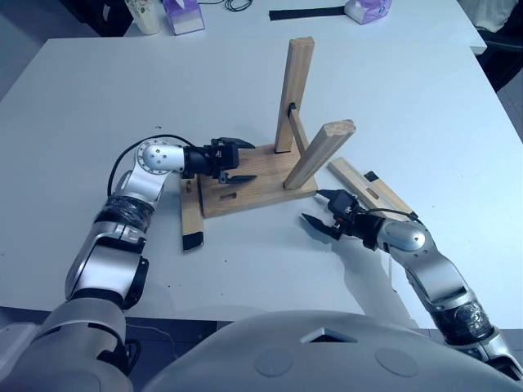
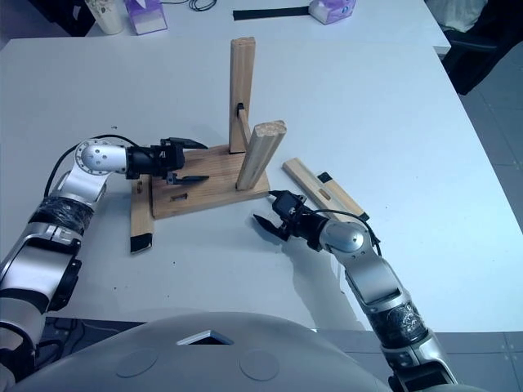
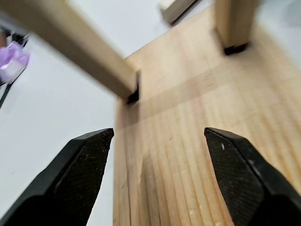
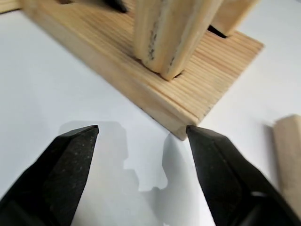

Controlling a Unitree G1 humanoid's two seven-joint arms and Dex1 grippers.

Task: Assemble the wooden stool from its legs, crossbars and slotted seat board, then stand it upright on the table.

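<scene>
The slotted seat board (image 1: 261,184) lies flat in the middle of the table. Two legs stand in its slots: a tall upright leg (image 1: 296,90) at the back and a shorter tilted leg (image 1: 320,153) near the right edge. My left gripper (image 1: 252,160) hovers open over the board's left half, its fingers (image 3: 80,174) spread above the wood grain. On the table, just off the board's front right corner (image 4: 181,129), my right gripper (image 1: 311,206) stands open with nothing in it. One loose wooden bar (image 1: 190,216) lies along the board's left side. Another loose bar (image 1: 369,189) lies to the right.
Two tissue boxes (image 1: 184,15) (image 1: 368,10), a cup (image 1: 147,16) and a black strip (image 1: 306,13) sit along the far edge. Bare white tabletop (image 1: 98,106) stretches left, right and in front of the board.
</scene>
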